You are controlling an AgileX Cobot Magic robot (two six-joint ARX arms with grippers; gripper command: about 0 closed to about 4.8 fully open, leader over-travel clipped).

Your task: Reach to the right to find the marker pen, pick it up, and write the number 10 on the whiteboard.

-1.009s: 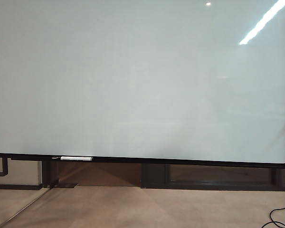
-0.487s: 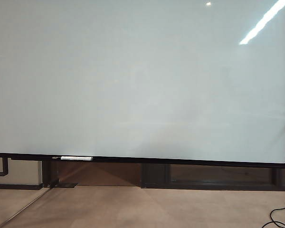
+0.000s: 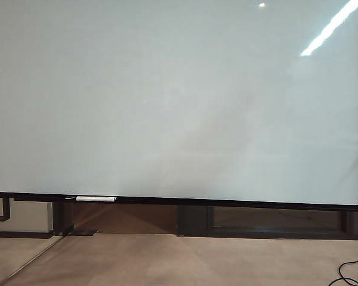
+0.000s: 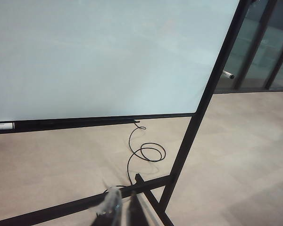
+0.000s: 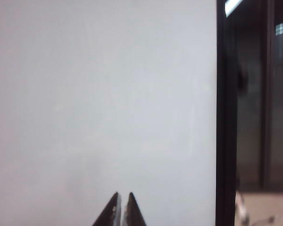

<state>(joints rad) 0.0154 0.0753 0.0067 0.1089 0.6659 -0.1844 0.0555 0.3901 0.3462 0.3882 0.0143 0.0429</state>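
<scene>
The whiteboard (image 3: 167, 101) fills the exterior view, glossy and blank, with no number 10 on it; neither gripper shows there. In the left wrist view a short white marker pen (image 4: 228, 74) with a dark tip sticks out just past the board's black side post (image 4: 203, 108). My left gripper (image 4: 122, 202) is blurred low over the floor, far from that pen, its fingers close together and empty. My right gripper (image 5: 123, 195) points at the bare whiteboard (image 5: 104, 94) near its black edge (image 5: 225, 117), tips nearly touching, nothing between them.
A white stick-like object (image 3: 96, 198) lies on the board's black bottom rail at the left, also seen as the white stick (image 4: 1, 125). A black cable (image 4: 144, 150) coils on the tan floor. The stand's black base bar (image 4: 61, 207) crosses near my left gripper.
In the exterior view only a faint greyish reflection on the board's gloss has spread toward the middle right. The board and the white stick on the rail have not moved.
</scene>
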